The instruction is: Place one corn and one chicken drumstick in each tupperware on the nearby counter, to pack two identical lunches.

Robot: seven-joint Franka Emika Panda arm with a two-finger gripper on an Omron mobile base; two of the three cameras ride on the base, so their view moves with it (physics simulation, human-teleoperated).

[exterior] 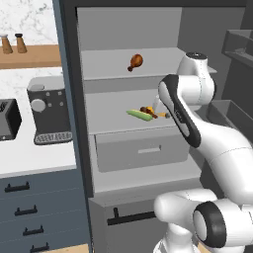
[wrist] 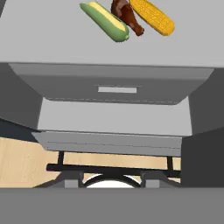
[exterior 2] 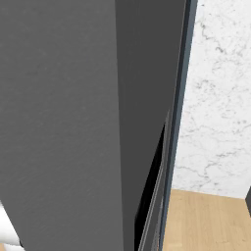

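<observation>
Inside the open fridge, on the middle shelf (exterior: 111, 118), we find three of the task's things lying close together: the green-husked corn (exterior: 139, 115), a chicken drumstick (exterior: 147, 110) just beside it, and the plain yellow-orange corn (exterior: 163, 115) on the drumstick's other side. In the hand view the same group sits at the top of the picture — the green-husked corn (wrist: 105, 21), the drumstick (wrist: 127, 15) and the yellow-orange cob (wrist: 152, 16) — with the drumstick wedged between the two cobs and touching or nearly touching both.

A second chicken drumstick (exterior: 135, 62) lies alone on the upper shelf (exterior: 106, 62), well apart from the group below.

Our arm reaches into the fridge from the lower right of the left base view, its forearm crossing in front of the right end of the middle shelf. The tool itself is hidden behind the arm there, and in the hand view we cannot make out its tips clearly; we take its fingers to be wide apart, and we see nothing pinched between them. The cobs and drumstick lie ahead of the tool, untouched.

Below the middle shelf sits the grey pull-out drawer (exterior: 141, 150) with its handle slot; the hand view looks down over that drawer (wrist: 116, 87).

To the left of the fridge, the white tabletop (exterior: 29, 158) carries a coffee machine (exterior: 48, 111) and a toaster (exterior: 9, 118), over dark drawers with black handles (exterior: 24, 211).
</observation>
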